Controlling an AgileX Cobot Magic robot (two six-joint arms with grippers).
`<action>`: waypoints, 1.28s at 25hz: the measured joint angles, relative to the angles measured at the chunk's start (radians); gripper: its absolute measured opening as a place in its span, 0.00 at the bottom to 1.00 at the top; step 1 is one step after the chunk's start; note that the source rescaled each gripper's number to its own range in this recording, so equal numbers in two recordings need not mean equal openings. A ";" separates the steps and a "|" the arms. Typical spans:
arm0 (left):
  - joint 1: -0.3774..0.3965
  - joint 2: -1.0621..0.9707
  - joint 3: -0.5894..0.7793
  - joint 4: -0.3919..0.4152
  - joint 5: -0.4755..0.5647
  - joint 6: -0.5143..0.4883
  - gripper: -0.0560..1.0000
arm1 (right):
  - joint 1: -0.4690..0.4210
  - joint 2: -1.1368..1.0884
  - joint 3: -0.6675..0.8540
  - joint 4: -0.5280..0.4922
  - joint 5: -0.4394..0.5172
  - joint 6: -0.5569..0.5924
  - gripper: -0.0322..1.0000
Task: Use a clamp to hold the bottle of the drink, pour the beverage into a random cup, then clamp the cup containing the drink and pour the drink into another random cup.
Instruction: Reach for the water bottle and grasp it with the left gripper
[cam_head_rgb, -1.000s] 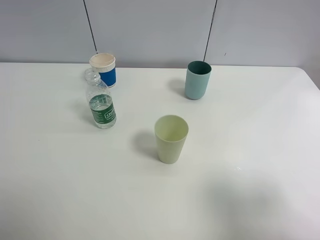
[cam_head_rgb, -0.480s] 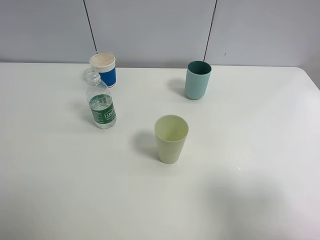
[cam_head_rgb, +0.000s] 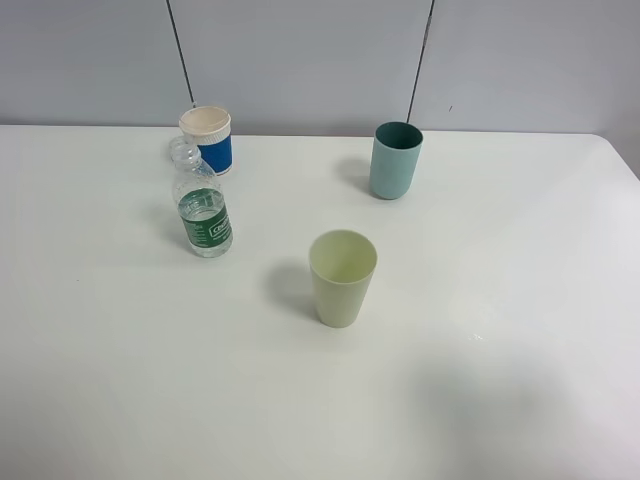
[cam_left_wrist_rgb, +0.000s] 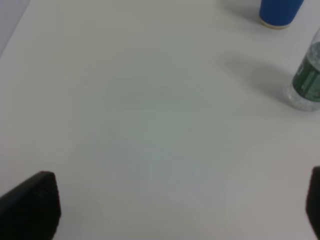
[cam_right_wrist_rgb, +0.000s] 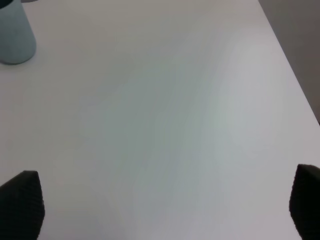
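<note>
A clear bottle with a green label, part full, stands upright at the left of the white table. It also shows in the left wrist view. A pale green cup stands in the middle. A teal cup stands at the back, and also shows in the right wrist view. A blue and white cup stands just behind the bottle, and also shows in the left wrist view. My left gripper and right gripper are open, empty, over bare table. Neither shows in the exterior high view.
The table's right edge runs close to my right gripper. A grey wall with two dark cables stands behind the table's far edge.
</note>
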 joint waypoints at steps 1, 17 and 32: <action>0.000 0.018 -0.009 -0.001 -0.011 0.000 1.00 | 0.000 0.000 0.000 0.000 0.000 0.000 1.00; 0.000 0.586 -0.106 -0.155 -0.135 0.250 1.00 | 0.000 0.000 0.000 0.000 0.000 0.000 1.00; -0.265 0.996 -0.106 -0.175 -0.280 0.306 1.00 | 0.000 0.000 0.000 0.000 0.000 0.000 1.00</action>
